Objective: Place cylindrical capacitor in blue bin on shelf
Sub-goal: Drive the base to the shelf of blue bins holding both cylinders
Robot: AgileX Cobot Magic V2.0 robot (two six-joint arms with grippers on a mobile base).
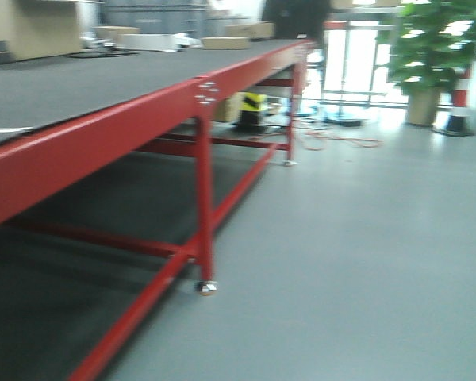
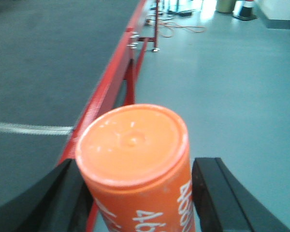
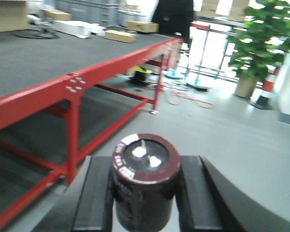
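Upright cylindrical capacitor [image 3: 145,179] in right claw [image 3: 144,195]

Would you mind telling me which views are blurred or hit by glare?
Front view: all smeared, the table edge soft, the windows blown out. Left wrist view: the orange cylinder slightly soft, the floor beyond blurred. Right wrist view: the capacitor fairly sharp, the background blurred, the doorway glaring.

One dark capacitor [image 3: 144,181], one orange cylinder [image 2: 135,164], one red table [image 1: 103,136], one potted plant [image 1: 428,55].
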